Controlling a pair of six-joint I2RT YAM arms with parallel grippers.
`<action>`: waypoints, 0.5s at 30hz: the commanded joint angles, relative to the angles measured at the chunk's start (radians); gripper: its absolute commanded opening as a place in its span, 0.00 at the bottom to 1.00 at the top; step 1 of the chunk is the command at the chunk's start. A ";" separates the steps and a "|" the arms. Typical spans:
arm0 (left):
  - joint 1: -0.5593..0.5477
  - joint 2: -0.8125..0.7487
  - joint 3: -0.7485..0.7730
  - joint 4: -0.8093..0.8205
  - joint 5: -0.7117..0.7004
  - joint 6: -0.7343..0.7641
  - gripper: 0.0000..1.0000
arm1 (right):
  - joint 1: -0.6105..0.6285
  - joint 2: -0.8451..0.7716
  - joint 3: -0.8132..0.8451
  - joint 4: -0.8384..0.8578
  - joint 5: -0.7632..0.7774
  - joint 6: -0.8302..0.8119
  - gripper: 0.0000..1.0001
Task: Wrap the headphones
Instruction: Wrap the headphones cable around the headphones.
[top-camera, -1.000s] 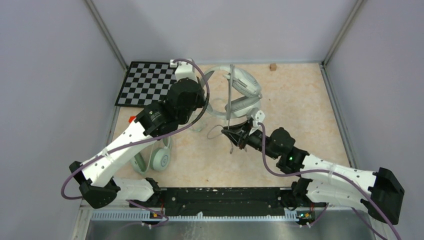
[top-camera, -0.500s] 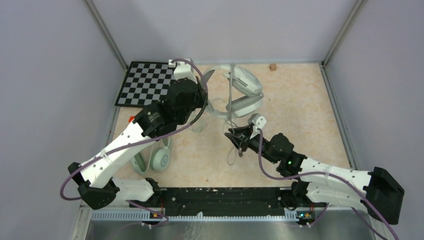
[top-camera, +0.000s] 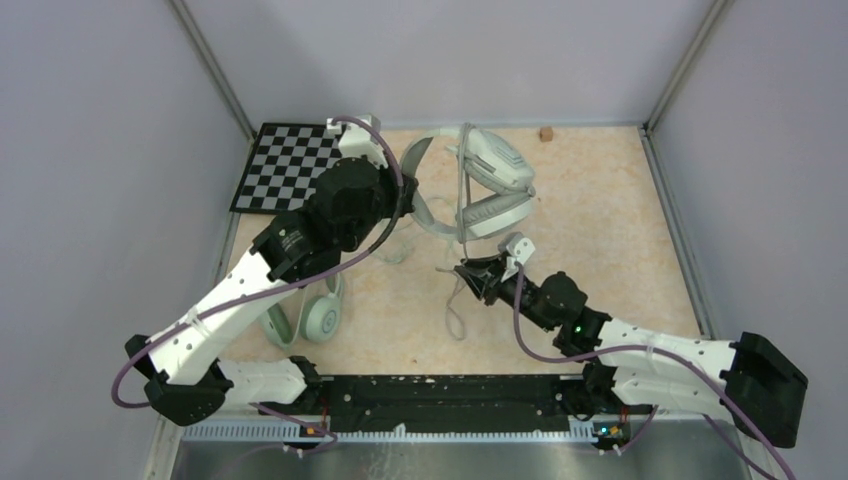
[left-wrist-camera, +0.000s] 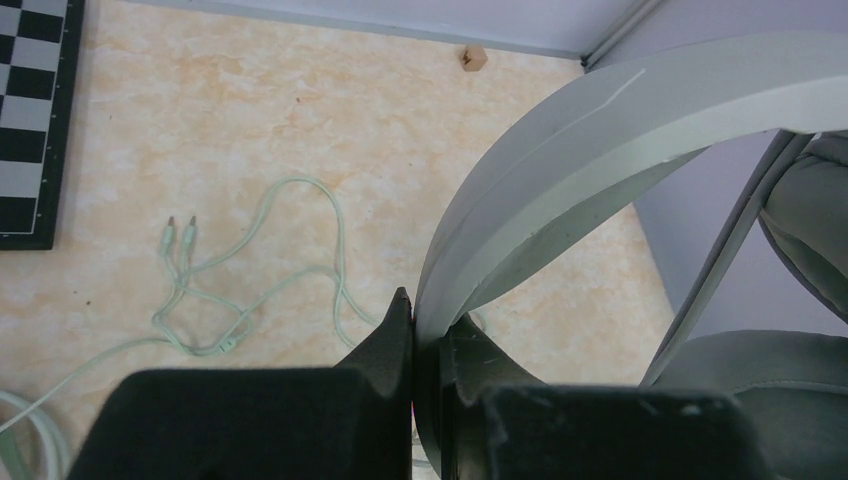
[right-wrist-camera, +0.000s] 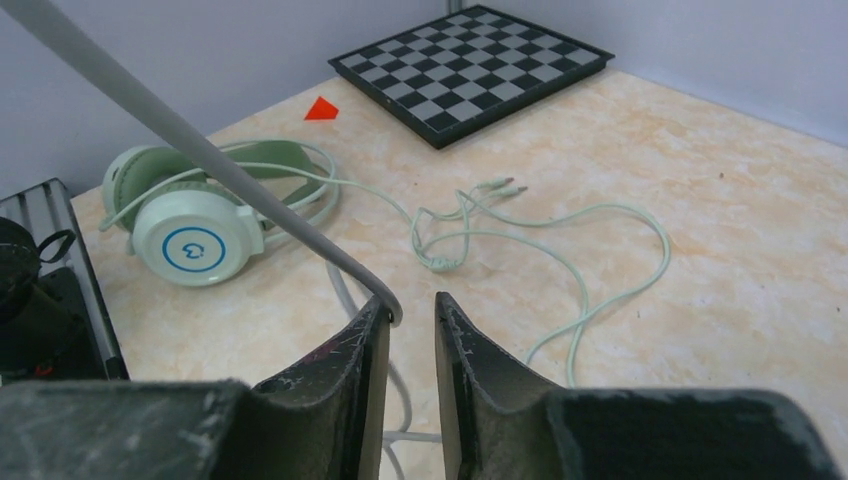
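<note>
The left fingers (left-wrist-camera: 404, 322) are clenched on the headband of the white headphones (top-camera: 492, 186), holding them up over the far middle of the tabletop (top-camera: 610, 230), with the cups close to the back wall (top-camera: 450, 60). The grey cable (top-camera: 462, 205) runs from the cups toward the near side to the right fingers (right-wrist-camera: 374, 332). These stand slightly parted, with the cable hooked against the inner face of one and not pinched. Past them the cable hangs in a slack loop above the tabletop. The mint-green headphones (top-camera: 322, 316) lie flat near the left edge, partly under the left arm. Their pale-green cable (right-wrist-camera: 560, 262) sprawls in loose curls across the middle, between the two arms. A checkerboard (top-camera: 290, 165) fills the far left corner, a red triangle (right-wrist-camera: 321, 108) sits by the left edge just nearer than it, and a small brown block (top-camera: 546, 133) rests against the back wall. The black rail (top-camera: 450, 392) closes off the near edge. The right edge of the tabletop, out to the right wall (top-camera: 760, 150), carries only the right arm.
</note>
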 joint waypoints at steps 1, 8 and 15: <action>0.000 -0.062 0.022 0.159 0.055 -0.067 0.00 | 0.013 -0.003 0.007 0.110 -0.062 -0.016 0.24; 0.001 -0.065 0.027 0.163 0.059 -0.061 0.00 | 0.013 -0.028 -0.034 0.237 -0.176 -0.034 0.30; 0.000 -0.061 0.023 0.162 0.054 -0.056 0.00 | 0.014 -0.036 -0.038 0.344 -0.286 -0.018 0.38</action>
